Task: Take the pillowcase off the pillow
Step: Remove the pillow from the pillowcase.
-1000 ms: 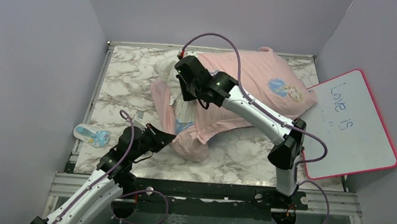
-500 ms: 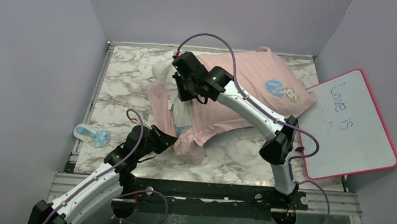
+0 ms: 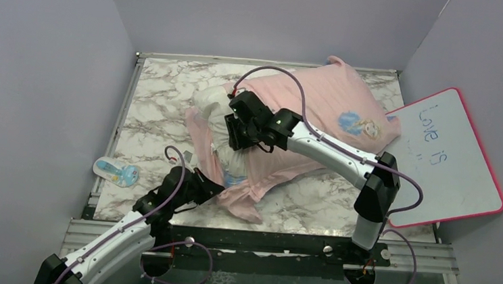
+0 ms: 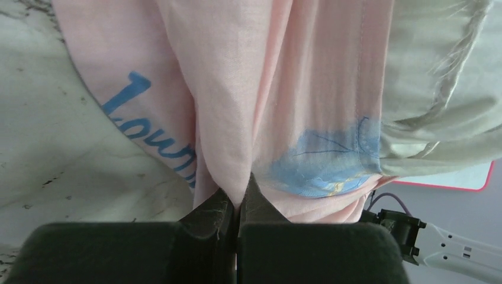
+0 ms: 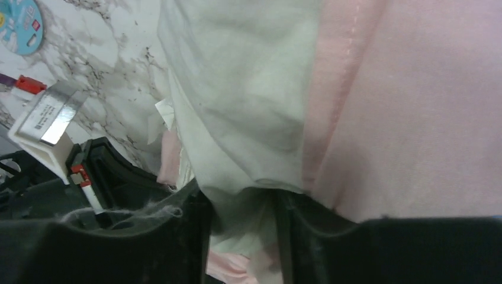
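The pale pink pillowcase (image 3: 320,100) still covers most of the white pillow (image 3: 212,101), whose bare end sticks out at the left of the bundle. My left gripper (image 3: 217,185) is at the near hem, shut on a fold of the pillowcase (image 4: 237,89) beside blue cursive lettering; its jaws (image 4: 238,198) pinch the pink cloth tight. My right gripper (image 3: 235,137) sits on the exposed pillow end. In the right wrist view its jaws (image 5: 240,207) stand apart with white pillow (image 5: 248,89) fabric bunched between them, and the pink pillowcase (image 5: 414,118) hem lies alongside.
A pink-framed whiteboard (image 3: 447,157) leans at the right edge of the marble table (image 3: 163,108). A small blue and white packet (image 3: 116,171) lies at the near left. Grey walls close in on three sides.
My right gripper has moved nearer along the pillow end, and its jaws have parted. The left arm has drawn the pink hem a little nearer.
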Motion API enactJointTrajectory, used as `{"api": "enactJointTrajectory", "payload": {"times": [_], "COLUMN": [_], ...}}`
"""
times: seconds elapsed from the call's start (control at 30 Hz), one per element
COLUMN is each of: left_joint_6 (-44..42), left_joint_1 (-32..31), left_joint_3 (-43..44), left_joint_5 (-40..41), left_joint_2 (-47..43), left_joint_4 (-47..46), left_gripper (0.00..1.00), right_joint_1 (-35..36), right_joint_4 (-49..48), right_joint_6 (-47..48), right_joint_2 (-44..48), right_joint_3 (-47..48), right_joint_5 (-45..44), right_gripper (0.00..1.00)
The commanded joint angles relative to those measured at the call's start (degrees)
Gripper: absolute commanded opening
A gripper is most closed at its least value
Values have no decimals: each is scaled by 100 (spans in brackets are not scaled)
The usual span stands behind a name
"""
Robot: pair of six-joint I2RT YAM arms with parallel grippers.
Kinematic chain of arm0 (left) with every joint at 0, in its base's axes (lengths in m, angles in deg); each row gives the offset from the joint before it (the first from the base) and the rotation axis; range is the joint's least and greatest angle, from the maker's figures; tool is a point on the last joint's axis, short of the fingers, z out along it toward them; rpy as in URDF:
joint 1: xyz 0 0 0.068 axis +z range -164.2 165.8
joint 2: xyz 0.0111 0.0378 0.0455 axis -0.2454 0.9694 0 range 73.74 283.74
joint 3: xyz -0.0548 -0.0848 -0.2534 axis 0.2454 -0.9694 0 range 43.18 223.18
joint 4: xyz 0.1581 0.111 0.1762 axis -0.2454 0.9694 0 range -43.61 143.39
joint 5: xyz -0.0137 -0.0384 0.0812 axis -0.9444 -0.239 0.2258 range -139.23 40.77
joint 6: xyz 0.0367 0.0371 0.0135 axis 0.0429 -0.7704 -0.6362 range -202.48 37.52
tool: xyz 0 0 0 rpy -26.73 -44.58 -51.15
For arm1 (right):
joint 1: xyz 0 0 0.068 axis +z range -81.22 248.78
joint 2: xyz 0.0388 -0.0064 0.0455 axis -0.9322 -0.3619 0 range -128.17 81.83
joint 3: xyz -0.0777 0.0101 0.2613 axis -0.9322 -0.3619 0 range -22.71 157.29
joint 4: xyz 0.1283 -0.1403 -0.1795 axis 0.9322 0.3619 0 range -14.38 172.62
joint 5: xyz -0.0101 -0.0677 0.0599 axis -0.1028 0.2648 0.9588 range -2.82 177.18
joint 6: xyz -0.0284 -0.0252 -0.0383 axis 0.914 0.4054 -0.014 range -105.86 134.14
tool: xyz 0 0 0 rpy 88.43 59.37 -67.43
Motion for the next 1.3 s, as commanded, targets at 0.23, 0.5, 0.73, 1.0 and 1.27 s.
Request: {"api": "enactJointTrajectory", "payload": {"times": [0.23, 0.5, 0.73, 1.0, 1.27], "left_joint_6": [85, 5, 4, -2, 29], "left_joint_1": [-39, -39, -39, -39, -39], "left_joint_3": [-458, -415, -429, -340, -358], "left_joint_5": [-375, -452, -483, -518, -610], "left_joint_2": [-78, 348, 137, 77, -1], "left_joint_4": [45, -289, -251, -210, -95], "left_gripper": [0, 0, 0, 0, 0], "right_joint_1": [875, 1105, 1226, 1548, 1452], "right_joint_4": [160, 66, -126, -413, -166], "right_joint_6": [-9, -455, -342, -35, -612], "right_joint_2": [-460, -569, -605, -391, -851], "right_joint_3": [332, -484, -599, -506, -961], "right_joint_5": [-1521, -2426, -1784, -1974, -3603], "right_gripper": [73, 83, 92, 93, 92]}}
